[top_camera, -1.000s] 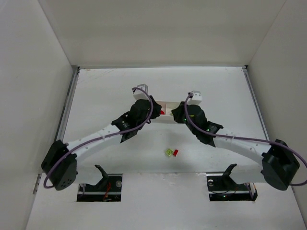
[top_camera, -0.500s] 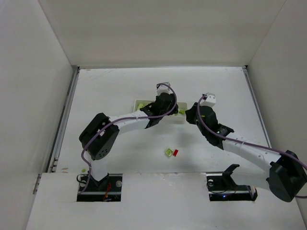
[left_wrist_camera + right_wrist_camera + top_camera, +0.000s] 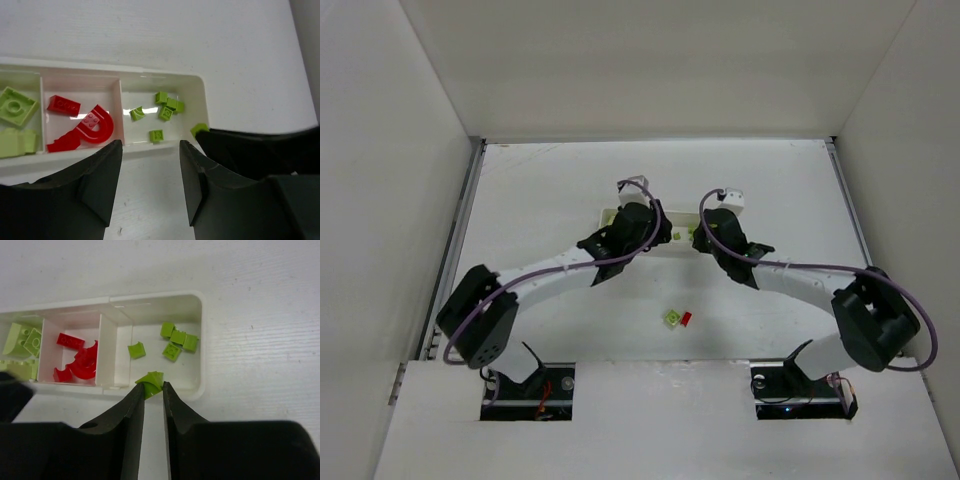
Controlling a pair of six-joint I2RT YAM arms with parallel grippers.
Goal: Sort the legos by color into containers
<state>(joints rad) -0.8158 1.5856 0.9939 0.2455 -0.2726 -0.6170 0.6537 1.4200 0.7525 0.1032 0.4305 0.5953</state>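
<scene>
While hovering above right-end compartment of tray [image 3: 202, 340], clamped a lime brick [image 3: 151, 378] in right gripper [image 3: 152, 390]; judged the drop step in hand. Held left gripper [image 3: 150, 150] partly open, empty, over tray's near wall. Counted green lego [image 3: 672, 318] and red lego [image 3: 686, 319] loose by near edge of table [image 3: 550, 190]. Needed next: release, then fetch those.
</scene>
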